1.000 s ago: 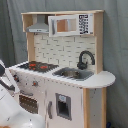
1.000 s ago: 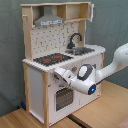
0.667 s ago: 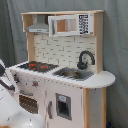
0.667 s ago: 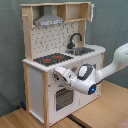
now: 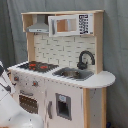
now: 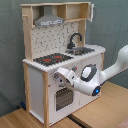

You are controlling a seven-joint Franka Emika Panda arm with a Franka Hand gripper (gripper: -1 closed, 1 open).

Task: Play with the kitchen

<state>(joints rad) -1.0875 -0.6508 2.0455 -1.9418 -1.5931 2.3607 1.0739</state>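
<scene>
The kitchen point(image 6: 60, 65) stands on a wooden table point(image 6: 107, 107) against a grey curtain point(image 6: 112, 22), and open tabletop lies to the second exterior view's right of it. We can read no writing on it. It is white and pale wood, with a grey hood point(image 6: 48, 20), black-red hob point(image 6: 51, 59) and black faucet point(image 6: 75, 39). Our gripper point(image 6: 59, 79) sits at the kitchen's front by the oven door point(image 6: 62, 97); we cannot tell how its fingers stand.

The white arm point(image 6: 107, 75) reaches level leftward, its claw point(image 6: 59, 79) foremost.
</scene>
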